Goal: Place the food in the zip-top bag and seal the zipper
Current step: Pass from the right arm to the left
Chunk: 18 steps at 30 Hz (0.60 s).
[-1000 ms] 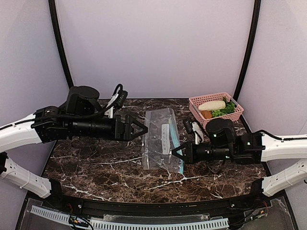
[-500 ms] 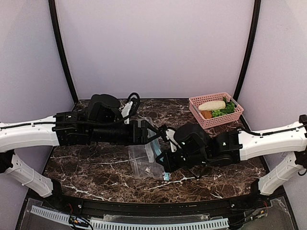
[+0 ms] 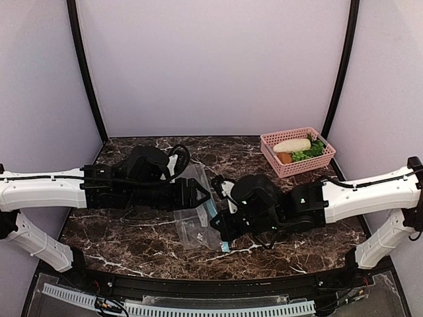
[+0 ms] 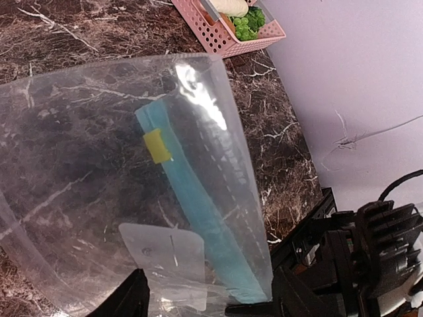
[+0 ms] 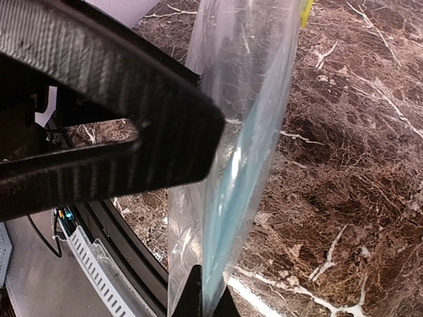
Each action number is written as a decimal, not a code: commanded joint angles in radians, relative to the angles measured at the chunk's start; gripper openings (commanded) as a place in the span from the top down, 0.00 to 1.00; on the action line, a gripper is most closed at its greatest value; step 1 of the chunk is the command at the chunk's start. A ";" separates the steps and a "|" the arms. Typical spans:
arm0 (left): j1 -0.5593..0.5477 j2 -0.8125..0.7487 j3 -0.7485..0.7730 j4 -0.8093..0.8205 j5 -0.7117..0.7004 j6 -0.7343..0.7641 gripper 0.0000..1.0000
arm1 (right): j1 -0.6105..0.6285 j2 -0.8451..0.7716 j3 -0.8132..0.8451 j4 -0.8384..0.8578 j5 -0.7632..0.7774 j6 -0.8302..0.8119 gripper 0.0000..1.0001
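Note:
The clear zip-top bag (image 3: 190, 228) hangs lifted near the table's front middle. My right gripper (image 3: 222, 229) is shut on the end of its teal zipper (image 5: 228, 198), the fingers pinched together at the bottom of the right wrist view (image 5: 201, 295). My left gripper (image 3: 201, 194) is open right beside the bag, with its spread fingers either side of the bag's lower edge (image 4: 211, 296). The left wrist view shows the zipper (image 4: 192, 205), a yellow tab and the white label (image 4: 164, 254). The food (image 3: 299, 150), a brown-orange lump and green leafy pieces, lies in the pink basket (image 3: 318, 162).
The pink basket stands at the back right and also holds a long white piece (image 3: 291, 144). It shows at the top of the left wrist view (image 4: 218, 39). One black finger of the left gripper (image 5: 99, 125) fills the left of the right wrist view. The table's front rail lies just below the bag.
The right gripper has carried the bag from the table's middle towards the front left and raised it. The left arm has swung right, up to the bag.

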 commanded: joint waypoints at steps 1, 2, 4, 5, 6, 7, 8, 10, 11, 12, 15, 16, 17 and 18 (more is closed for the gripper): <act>0.014 -0.015 -0.014 0.044 -0.001 -0.016 0.34 | 0.020 0.019 0.036 -0.005 0.020 -0.015 1.00; 0.020 -0.013 -0.013 0.045 0.000 -0.019 0.33 | 0.023 0.022 0.040 -0.009 0.023 -0.016 1.00; 0.028 -0.007 -0.014 0.054 0.004 -0.022 0.30 | 0.028 0.029 0.048 -0.022 0.031 -0.017 1.00; 0.034 -0.004 -0.015 0.060 0.007 -0.023 0.29 | 0.032 0.033 0.053 -0.028 0.037 -0.019 1.00; 0.037 0.001 -0.017 0.065 0.009 -0.025 0.27 | 0.035 0.038 0.060 -0.039 0.042 -0.022 1.00; 0.042 0.004 -0.017 0.070 0.015 -0.026 0.27 | 0.037 0.044 0.067 -0.047 0.048 -0.022 1.00; 0.044 0.010 -0.017 0.070 0.019 -0.027 0.27 | 0.041 0.050 0.074 -0.055 0.054 -0.024 1.00; 0.049 0.020 -0.016 0.071 0.027 -0.027 0.28 | 0.045 0.061 0.089 -0.072 0.068 -0.029 1.00; 0.051 0.023 -0.016 0.068 0.027 -0.026 0.29 | 0.048 0.067 0.096 -0.081 0.075 -0.031 1.00; 0.052 0.028 -0.017 0.064 0.024 -0.025 0.33 | 0.050 0.072 0.102 -0.089 0.081 -0.033 1.00; 0.057 0.036 -0.020 0.044 0.016 -0.027 0.40 | 0.056 0.087 0.121 -0.111 0.096 -0.035 1.00; 0.058 0.037 -0.026 0.044 0.017 -0.028 0.45 | 0.057 0.089 0.124 -0.115 0.100 -0.036 1.00; 0.059 0.038 -0.029 0.048 0.017 -0.031 0.48 | 0.058 0.093 0.126 -0.119 0.102 -0.035 1.00; 0.060 0.040 -0.035 0.050 0.017 -0.033 0.53 | 0.058 0.096 0.129 -0.121 0.102 -0.035 1.00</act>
